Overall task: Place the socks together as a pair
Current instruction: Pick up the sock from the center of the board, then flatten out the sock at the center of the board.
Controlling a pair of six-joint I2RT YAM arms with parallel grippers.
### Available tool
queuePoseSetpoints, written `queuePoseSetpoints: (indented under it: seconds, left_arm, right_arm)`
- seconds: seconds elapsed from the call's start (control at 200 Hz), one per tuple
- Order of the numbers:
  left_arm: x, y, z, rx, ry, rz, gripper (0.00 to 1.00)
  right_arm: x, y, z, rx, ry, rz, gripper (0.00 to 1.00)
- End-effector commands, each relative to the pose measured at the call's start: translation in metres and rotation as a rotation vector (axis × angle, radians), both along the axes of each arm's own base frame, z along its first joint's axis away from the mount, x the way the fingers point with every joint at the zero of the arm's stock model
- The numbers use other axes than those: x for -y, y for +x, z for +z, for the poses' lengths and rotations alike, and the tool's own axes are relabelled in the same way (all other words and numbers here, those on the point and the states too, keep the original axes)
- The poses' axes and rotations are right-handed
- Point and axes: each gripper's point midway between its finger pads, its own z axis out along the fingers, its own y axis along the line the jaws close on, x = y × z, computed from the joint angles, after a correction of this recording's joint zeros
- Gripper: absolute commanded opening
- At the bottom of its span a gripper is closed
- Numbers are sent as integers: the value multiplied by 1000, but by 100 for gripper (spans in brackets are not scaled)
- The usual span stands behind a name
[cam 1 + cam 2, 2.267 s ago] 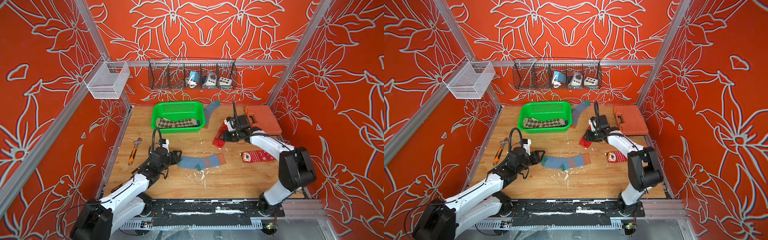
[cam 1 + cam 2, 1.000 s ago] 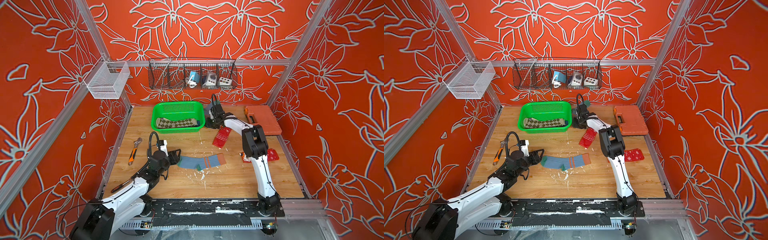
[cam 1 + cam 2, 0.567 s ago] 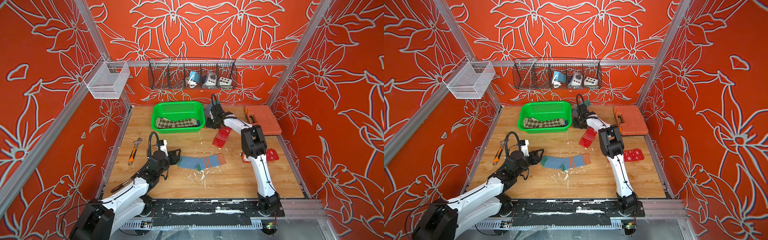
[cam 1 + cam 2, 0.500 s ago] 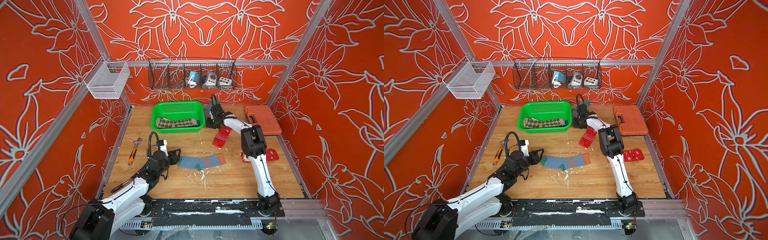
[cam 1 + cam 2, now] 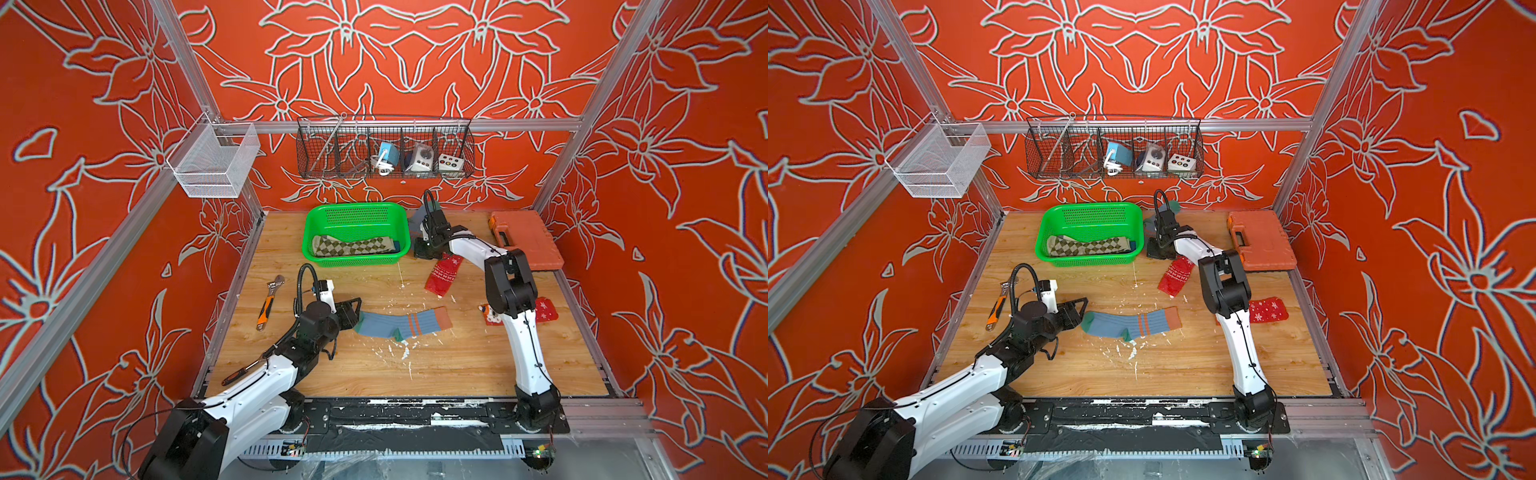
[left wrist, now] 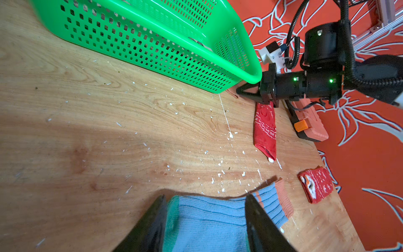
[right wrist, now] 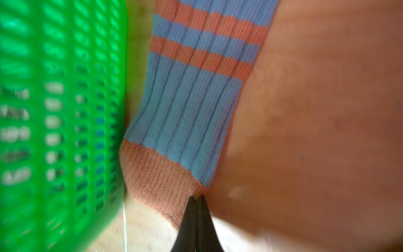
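One blue sock with orange stripes (image 5: 401, 326) (image 5: 1131, 324) lies flat mid-table. My left gripper (image 5: 351, 311) (image 6: 205, 198) is open, its fingers straddling that sock's green toe end. A second blue sock (image 7: 196, 104) (image 5: 415, 220) lies at the back beside the green basket (image 5: 357, 208). My right gripper (image 7: 196, 197) (image 5: 422, 249) is shut on the corner of its orange cuff. Two red snowflake socks (image 5: 444, 274) (image 5: 546, 309) lie apart on the right. An argyle sock (image 5: 353, 245) rests in the basket.
An orange tool case (image 5: 525, 239) sits at the back right, close behind the right arm. A wrench (image 5: 268, 301) lies near the left edge. A black wire rack (image 5: 384, 149) and a white wire basket (image 5: 214, 160) hang on the walls. White flecks litter the wood.
My right gripper, open beside the basket a second ago, has closed on the far blue sock's cuff. Before that it left the red sock. The left arm has hardly moved.
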Motion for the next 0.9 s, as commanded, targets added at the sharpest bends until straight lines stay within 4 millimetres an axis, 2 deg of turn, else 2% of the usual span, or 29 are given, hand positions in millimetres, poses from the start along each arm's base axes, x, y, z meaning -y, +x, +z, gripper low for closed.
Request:
queuePoseSetpoints:
  seconds: [0.0, 0.145, 0.37, 0.5, 0.641, 0.811, 0.896]
  left_arm:
    - [-5, 0, 2, 18, -2, 22, 56]
    - [-6, 1, 2, 16, -1, 26, 56]
    - [-6, 0, 2, 18, -1, 26, 56]
    - [-4, 0, 3, 11, 5, 13, 56]
    - [3, 1, 0, -21, 20, -24, 56]
    - [7, 2, -2, -41, 16, -44, 56]
    - [6, 1, -2, -42, 16, -40, 55]
  right_arm:
    - [16, -7, 42, 70, -13, 2, 0]
    - [22, -31, 68, 90, -6, 54, 0]
    - [27, -82, 103, 81, 27, 161, 0]
    - [28, -118, 116, 62, 84, 217, 0]
    - [27, -156, 120, 47, 168, 258, 0]
    - [16, -175, 137, 44, 255, 307, 0]
    - [-1, -182, 147, 39, 307, 356, 0]
